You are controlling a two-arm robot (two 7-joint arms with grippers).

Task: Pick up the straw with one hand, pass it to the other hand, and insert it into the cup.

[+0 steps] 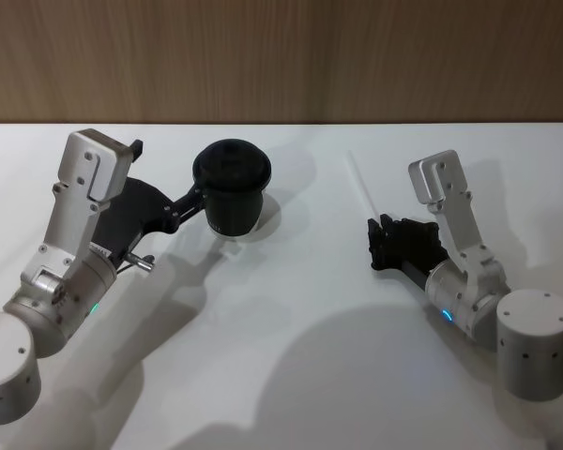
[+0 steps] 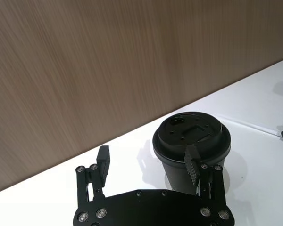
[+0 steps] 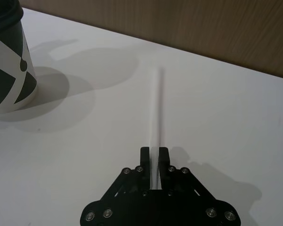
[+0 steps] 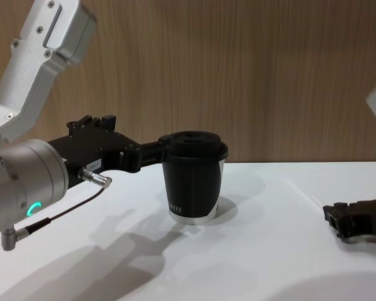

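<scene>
The white straw lies on the table right of centre, running away from me. Its near end sits between the fingers of my right gripper, which is shut on it; the rest stretches out ahead over the table. The black cup with its domed lid stands upright at centre left. My left gripper is open next to the cup, one finger up against the cup's side below the lid and the other finger well off to the side.
A wood-panelled wall closes off the far edge of the white table. A thin black cable hangs from the left wrist. The cup shows a black-and-white pattern in the right wrist view.
</scene>
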